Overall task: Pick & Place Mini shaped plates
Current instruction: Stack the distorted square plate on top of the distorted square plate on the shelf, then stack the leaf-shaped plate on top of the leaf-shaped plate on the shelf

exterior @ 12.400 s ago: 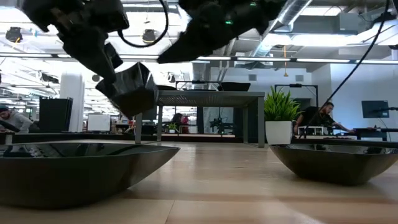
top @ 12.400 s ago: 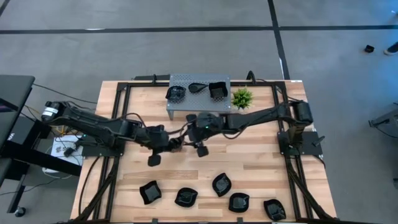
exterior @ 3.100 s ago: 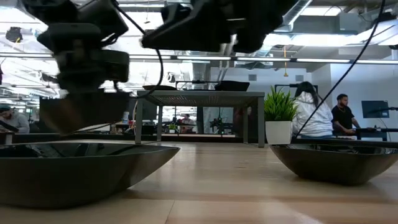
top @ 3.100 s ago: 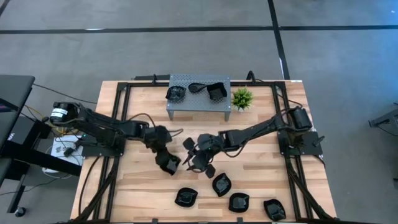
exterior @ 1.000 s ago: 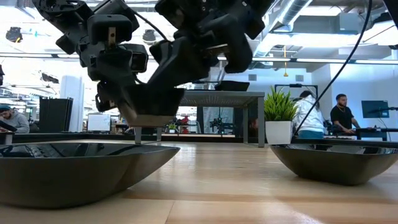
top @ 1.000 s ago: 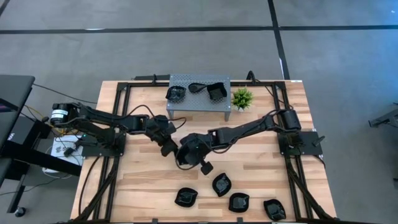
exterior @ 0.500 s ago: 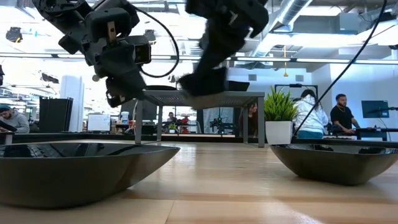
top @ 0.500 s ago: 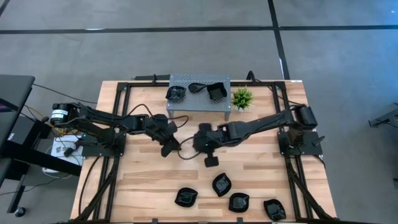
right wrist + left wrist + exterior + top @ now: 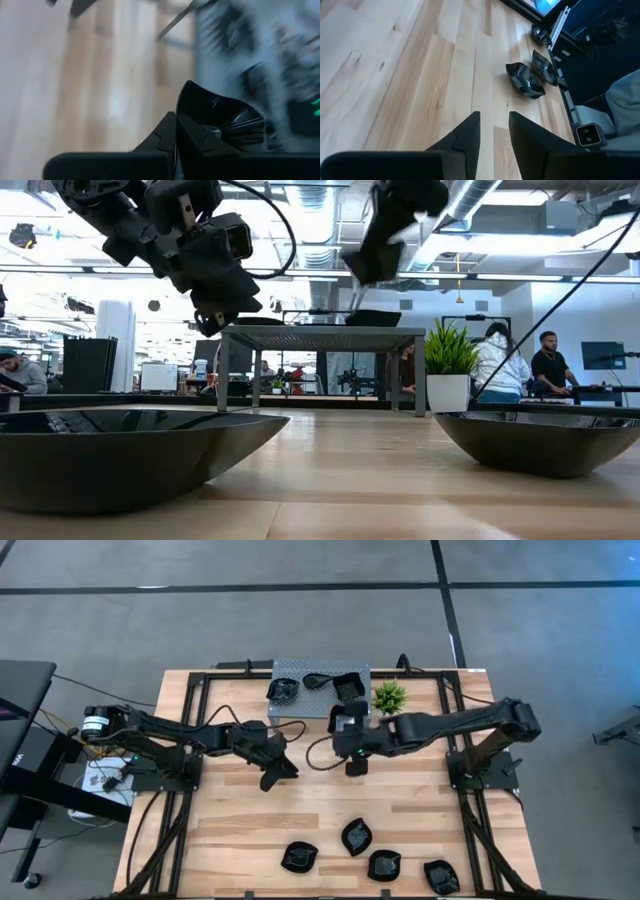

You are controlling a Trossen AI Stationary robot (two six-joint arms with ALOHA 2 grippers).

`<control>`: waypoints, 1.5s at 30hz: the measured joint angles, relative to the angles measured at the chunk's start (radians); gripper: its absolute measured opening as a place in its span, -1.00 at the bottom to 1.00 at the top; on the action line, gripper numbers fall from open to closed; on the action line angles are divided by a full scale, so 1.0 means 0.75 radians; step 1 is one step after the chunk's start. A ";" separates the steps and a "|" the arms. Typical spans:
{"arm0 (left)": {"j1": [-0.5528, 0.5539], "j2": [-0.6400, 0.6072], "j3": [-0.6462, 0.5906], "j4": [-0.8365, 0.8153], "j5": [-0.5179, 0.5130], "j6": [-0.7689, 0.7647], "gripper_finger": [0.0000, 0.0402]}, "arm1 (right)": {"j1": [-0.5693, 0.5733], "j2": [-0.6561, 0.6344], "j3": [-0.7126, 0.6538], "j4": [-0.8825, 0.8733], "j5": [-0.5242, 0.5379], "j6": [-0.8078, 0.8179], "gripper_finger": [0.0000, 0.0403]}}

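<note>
Since a second ago, my right tool (image 9: pixel 356 762) has swung from mid-worktop toward the grey stand (image 9: pixel 290 706), clenched on a mini shaped plate (image 9: pixel 220 120). My left tool (image 9: pixel 494 127) hangs empty, fingers narrowly parted, above the worktop (image 9: pixel 420 810), where four more plates (image 9: pixel 357 836) lie along the near edge.
</note>
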 joint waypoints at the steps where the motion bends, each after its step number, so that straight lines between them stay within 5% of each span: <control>1: 0.000 0.000 0.000 0.000 0.000 0.000 -0.48 | -0.008 -0.020 0.001 0.027 0.017 -0.066 -0.98; 7: -0.004 0.000 0.000 0.003 0.000 0.000 -0.48 | -0.155 -0.085 0.000 0.016 0.002 -0.355 -0.98; 13: -0.007 0.000 0.000 0.004 0.000 0.000 -0.48 | -0.377 -0.060 0.001 0.034 -0.303 -0.364 -0.99; 23: -0.007 0.000 -0.001 0.018 0.000 -0.004 -0.48 | -0.602 0.019 -0.002 0.019 -0.412 -0.440 -0.95; 36: -0.007 0.000 -0.001 0.024 0.000 -0.001 -0.48 | -0.552 0.028 0.000 0.049 -0.380 -0.412 -0.57; 45: -0.008 0.000 -0.001 0.025 0.000 -0.001 -0.48 | -0.281 -0.038 0.000 0.000 -0.203 -0.167 -0.52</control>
